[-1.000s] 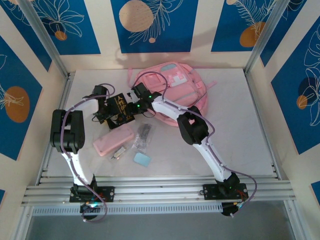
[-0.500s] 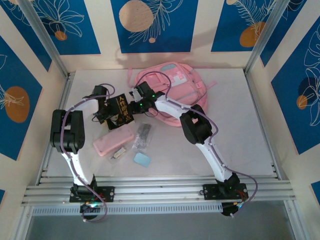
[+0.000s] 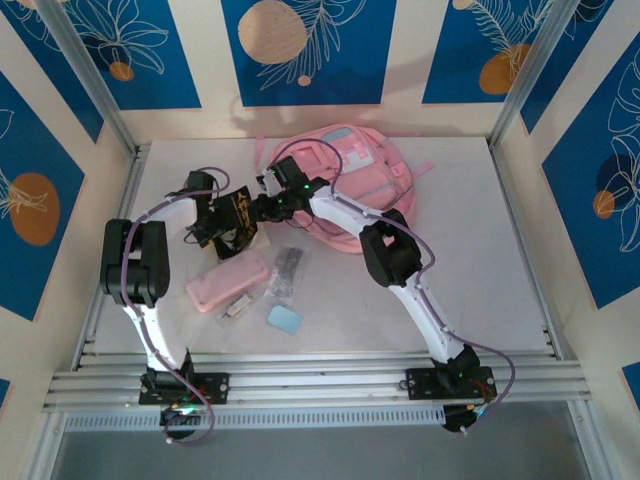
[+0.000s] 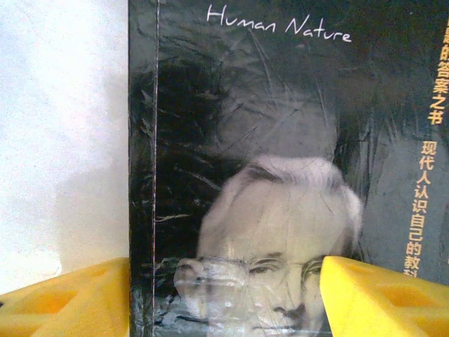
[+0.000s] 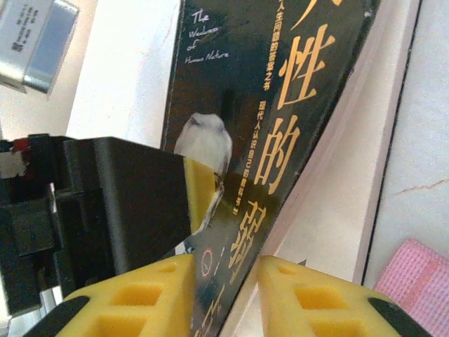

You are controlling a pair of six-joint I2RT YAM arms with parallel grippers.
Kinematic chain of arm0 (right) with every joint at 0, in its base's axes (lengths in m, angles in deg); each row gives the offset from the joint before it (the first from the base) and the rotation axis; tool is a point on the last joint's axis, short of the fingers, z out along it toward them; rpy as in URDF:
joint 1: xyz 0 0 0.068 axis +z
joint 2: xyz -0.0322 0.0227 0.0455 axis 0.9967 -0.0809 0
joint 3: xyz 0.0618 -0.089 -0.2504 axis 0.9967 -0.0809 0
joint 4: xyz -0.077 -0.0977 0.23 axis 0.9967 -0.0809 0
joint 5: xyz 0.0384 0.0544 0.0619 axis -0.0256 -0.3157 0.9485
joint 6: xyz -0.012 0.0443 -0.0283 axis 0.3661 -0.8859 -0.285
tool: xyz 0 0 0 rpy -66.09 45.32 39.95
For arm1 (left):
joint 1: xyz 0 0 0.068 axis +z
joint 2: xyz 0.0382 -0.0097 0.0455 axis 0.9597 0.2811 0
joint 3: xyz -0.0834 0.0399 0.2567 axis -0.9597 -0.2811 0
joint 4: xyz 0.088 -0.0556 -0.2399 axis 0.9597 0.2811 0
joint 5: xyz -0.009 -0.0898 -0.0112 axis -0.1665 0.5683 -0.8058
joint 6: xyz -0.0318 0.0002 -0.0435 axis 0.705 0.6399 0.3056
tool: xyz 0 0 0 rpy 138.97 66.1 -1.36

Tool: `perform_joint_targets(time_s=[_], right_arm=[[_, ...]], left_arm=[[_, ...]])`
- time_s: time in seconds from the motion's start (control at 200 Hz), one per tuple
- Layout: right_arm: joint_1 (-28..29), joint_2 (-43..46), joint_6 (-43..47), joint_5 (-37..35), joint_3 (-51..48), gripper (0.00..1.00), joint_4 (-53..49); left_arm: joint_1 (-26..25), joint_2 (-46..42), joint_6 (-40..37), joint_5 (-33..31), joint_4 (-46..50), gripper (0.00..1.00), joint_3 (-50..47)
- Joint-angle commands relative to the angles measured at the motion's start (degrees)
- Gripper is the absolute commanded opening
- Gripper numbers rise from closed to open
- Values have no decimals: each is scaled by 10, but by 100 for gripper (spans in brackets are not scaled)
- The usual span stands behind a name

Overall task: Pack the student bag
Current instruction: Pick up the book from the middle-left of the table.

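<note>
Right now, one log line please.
black glossy paperback book: tilted; right gripper: pinching its edge; left gripper: grip unclear; pink fabric student bag: behind book

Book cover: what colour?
The book is black with gold lettering and a grey-haired portrait; right wrist view shows it best.

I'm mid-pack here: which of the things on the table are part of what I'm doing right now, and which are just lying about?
In the job:
large soft pink fabric backpack
black glossy paperback book, pinched in the right gripper

Lying about, untouched:
flat pink oblong pencil case
clear plastic packet with dark contents
small pale blue block
small silvery piece beside the case
</note>
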Motion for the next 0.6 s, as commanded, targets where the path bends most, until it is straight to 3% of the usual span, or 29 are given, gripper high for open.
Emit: perform_joint_targets(time_s=[0.0, 0.15, 0.41, 0.485, 0.595], right_arm=[[12, -23, -12, 7, 29, 33, -44], [14, -37, -20, -1, 50, 33, -68], [11, -39, -48, 10, 71, 13, -86], [10, -38, -62, 26, 81, 0, -92], [8, -19, -72, 35, 85, 0, -94]], left_arm=[[-28, 22, 16, 89, -36, 68, -16], [-28, 17, 21, 93, -40, 68, -16], [-28, 0, 27, 91, -43, 68, -12], [-28, -8, 28, 90, -44, 70, -8], [-27, -26, 28, 92, -51, 78, -4]])
